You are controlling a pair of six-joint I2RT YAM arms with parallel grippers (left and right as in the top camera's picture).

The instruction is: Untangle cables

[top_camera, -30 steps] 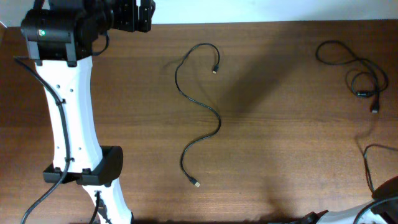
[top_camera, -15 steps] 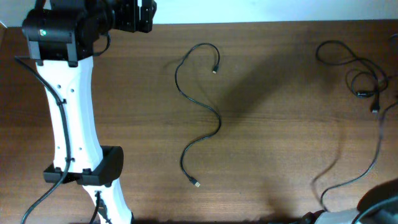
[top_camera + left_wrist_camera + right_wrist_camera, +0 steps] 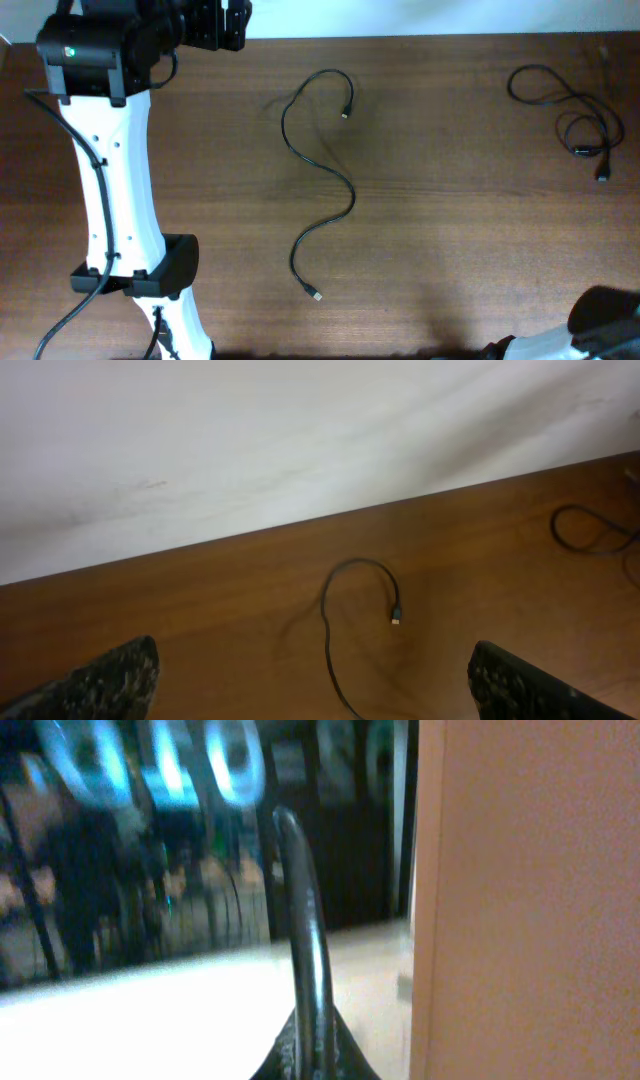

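Observation:
One black cable (image 3: 322,175) lies alone in an S-shape mid-table, with a plug at its far end (image 3: 345,112) and another at its near end (image 3: 316,295). A small tangle of cables (image 3: 575,115) lies at the far right. My left gripper (image 3: 222,25) hovers open and empty at the far left edge. In the left wrist view its fingers (image 3: 312,652) frame the far loop of the lone cable (image 3: 358,565). My right gripper (image 3: 310,1055) is shut on a black cable (image 3: 303,910) that rises from its jaws. That arm (image 3: 608,322) is at the near right corner.
The white left arm (image 3: 110,170) and its base stand along the table's left side. A white wall (image 3: 250,440) runs behind the far edge. The right wrist view is blurred, with a tan flat surface (image 3: 530,900) filling its right part.
A cable that trailed over the table's right side has been drawn off and is gone from the overhead view. The right arm has pulled back to the corner. The left arm has not moved.

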